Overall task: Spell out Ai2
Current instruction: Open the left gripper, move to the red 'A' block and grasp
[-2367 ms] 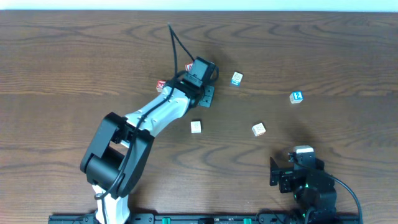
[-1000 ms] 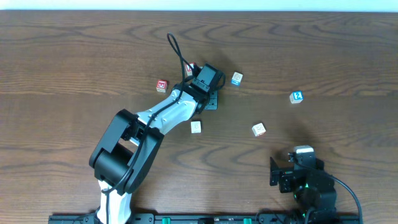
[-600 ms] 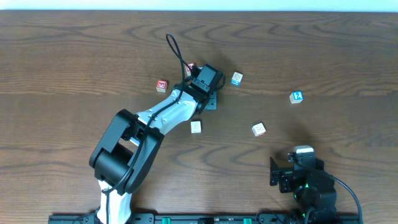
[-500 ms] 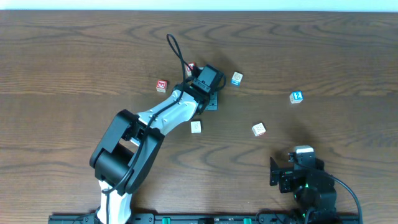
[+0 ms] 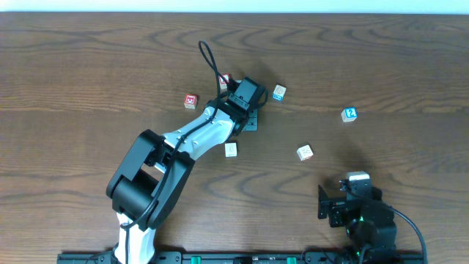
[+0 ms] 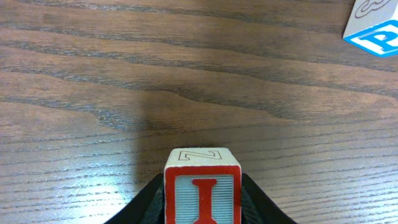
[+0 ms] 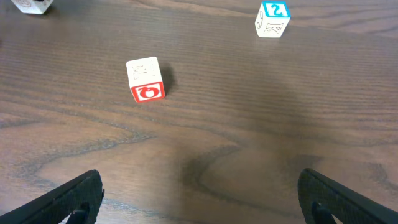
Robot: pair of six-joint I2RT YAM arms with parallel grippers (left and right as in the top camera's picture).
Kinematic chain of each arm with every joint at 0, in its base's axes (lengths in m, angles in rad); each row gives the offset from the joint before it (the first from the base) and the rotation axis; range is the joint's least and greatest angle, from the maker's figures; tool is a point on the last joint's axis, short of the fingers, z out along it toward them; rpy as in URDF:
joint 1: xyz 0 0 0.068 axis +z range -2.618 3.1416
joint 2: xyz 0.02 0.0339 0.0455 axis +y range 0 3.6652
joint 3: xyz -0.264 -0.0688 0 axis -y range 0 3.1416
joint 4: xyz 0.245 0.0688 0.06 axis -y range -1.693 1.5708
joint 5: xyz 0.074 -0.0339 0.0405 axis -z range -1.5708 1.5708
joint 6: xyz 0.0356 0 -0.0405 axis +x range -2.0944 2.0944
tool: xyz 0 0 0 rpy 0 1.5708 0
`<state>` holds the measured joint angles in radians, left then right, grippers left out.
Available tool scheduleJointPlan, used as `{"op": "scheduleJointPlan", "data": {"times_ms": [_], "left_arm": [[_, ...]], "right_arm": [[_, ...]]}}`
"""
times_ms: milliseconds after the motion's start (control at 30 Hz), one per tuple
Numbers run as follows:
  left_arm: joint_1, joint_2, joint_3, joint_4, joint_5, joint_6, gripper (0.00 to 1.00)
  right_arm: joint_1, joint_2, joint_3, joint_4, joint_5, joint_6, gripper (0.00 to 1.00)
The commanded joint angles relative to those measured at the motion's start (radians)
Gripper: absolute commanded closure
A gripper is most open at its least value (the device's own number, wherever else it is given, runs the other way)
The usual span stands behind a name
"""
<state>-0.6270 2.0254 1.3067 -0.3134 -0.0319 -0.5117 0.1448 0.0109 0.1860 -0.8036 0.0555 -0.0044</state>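
left hand [image 6: 200, 204] is letting go of the i block [image 6: 200, 183]: black fingers [image 6: 148, 200] are starting to open around it, red "i" faces the wrist cam, "z" face on top. overhead puts that hand mid-worktop [image 5: 88, 66], far side, arm stretched out. can't tell whether the block is lifted or resting on the wood. right hand [image 7: 199, 196] is parked near the front edge, fingers wide apart, nothing in them. 2 block [image 5: 349, 114] sits off to the right, well apart from the i, so no row formed yet. can't read an "a" on any block; the small red one [image 5: 190, 100] and the pale one [image 5: 231, 149] are too small to read. risks as i see them: let go like this, "z" ends up on top rather than "i"; p block [image 6: 373, 28] is near ahead-right, so a sloppy path could knock it; the red-picture block [image 7: 145, 79] could get bumped when the 2 is fetched.
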Motion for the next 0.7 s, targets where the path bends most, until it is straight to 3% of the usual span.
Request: {"op": "scheduleJointPlan", "data": {"times_ms": [0, 200, 433, 667], "left_arm": [[-0.002, 0.017, 0.004, -0.004, -0.019, -0.014, 0.63], [-0.002, 0.017, 0.004, -0.003, -0.019, -0.020, 0.62], [-0.002, 0.017, 0.004, 0.003, -0.006, -0.020, 0.47], [-0.002, 0.016, 0.005, 0.004, 0.006, 0.011, 0.41]], "right_arm": [[-0.007, -0.005, -0.009, -0.003, -0.004, 0.015, 0.01], [-0.007, -0.005, -0.009, -0.003, -0.004, 0.015, 0.01], [-0.007, -0.005, -0.009, -0.003, -0.004, 0.015, 0.01], [-0.007, -0.005, -0.009, -0.003, -0.004, 0.015, 0.01]]}}
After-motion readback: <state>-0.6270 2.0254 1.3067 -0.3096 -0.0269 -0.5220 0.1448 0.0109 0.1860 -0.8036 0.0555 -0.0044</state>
